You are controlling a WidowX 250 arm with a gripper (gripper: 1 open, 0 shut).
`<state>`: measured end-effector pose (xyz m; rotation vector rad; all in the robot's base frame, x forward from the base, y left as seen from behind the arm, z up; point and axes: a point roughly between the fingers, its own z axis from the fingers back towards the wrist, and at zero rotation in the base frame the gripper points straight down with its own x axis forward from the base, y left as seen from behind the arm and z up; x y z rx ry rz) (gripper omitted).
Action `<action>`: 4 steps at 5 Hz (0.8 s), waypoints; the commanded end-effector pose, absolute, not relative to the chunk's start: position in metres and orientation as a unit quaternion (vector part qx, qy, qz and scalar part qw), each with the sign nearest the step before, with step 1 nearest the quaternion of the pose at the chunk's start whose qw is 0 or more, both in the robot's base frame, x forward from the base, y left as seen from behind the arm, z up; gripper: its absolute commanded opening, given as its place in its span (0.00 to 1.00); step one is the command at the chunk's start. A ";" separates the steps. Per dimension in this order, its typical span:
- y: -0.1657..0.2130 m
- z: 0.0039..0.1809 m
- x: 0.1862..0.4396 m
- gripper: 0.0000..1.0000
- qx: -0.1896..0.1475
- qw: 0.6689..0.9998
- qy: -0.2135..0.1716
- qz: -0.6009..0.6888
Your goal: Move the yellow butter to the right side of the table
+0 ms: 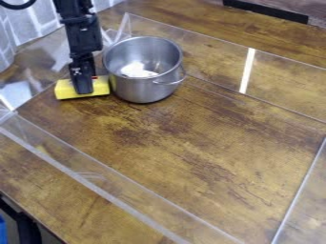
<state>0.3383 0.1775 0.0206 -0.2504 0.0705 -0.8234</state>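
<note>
Fingers pressed together, dark and narrow, come down on the yellow butter (91, 89), the gripper (83, 85) touching it at its upper side; I can't make out from where I stand whether they reach its far side too. The butter lies flat by the far left corner of the table (192, 157), just inside the clear plastic rim (112, 193) that runs along the left edge. It's a small bright block, with its longer side stretching roughly from left to right, and part of its top is hidden under the fingertips.

Right beside it, toward the table's right edge, stands the steel pot (148, 91), upright and open, so close that I can't tell if the two touch. A thin loop handle (181, 76) sticks out on the pot's right side, and something pale shows at the bottom inside, either a thing or just a shine.

The black arm (79, 21) reaches down from beyond the far left corner, behind the butter. Off along the far edge, well apart from the pot, a short white strip (247, 71) crosses the clear plastic. Worn brown planks spread from the pot to the right edge and down to the near one.
</note>
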 end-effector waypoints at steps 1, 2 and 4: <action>0.168 0.008 0.334 0.00 -0.137 0.901 0.041 -0.409; 0.165 0.007 0.328 0.00 -0.141 0.899 0.042 -0.413; 0.161 0.005 0.325 0.00 -0.152 0.903 0.042 -0.400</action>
